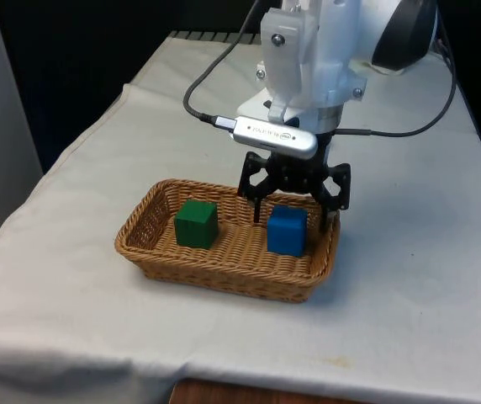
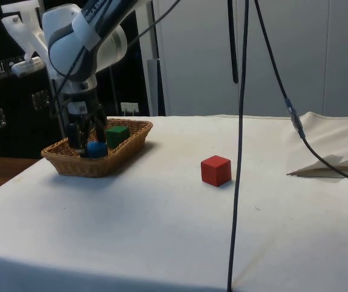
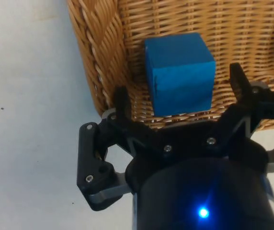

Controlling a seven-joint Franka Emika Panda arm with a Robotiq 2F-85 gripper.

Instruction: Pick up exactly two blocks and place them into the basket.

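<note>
Black and spread wide, the gripper (image 1: 295, 206) hangs low over the basket's end at the front view's right, its two fingers apart with nothing between their tips. In the wrist view the gripper (image 3: 180, 98) straddles the blue block (image 3: 179, 73), one finger (image 3: 120, 103) on the side of the basket wall and the other finger (image 3: 239, 84) clear on the block's far side, neither touching it. The blue block (image 1: 287, 231) sits flat on the woven floor just under and in front of the fingers, close to the basket's short end wall, its faces roughly square to the rim. The green block (image 1: 197, 224) rests in the same wicker basket (image 1: 224, 269) towards the front view's left, well apart from the blue one, turned slightly so a corner edge faces forward. The basket is an oblong tray, its long axis running across the front view. From the side, the gripper (image 2: 84, 143) stands in the basket (image 2: 80, 165) over the blue block (image 2: 97, 149) with the green block (image 2: 117, 135) behind. A red block (image 2: 216, 170) lies alone on the white cloth (image 2: 162, 219), well away from the basket. Dark cables (image 2: 242, 121) hang down in front of the side view.
</note>
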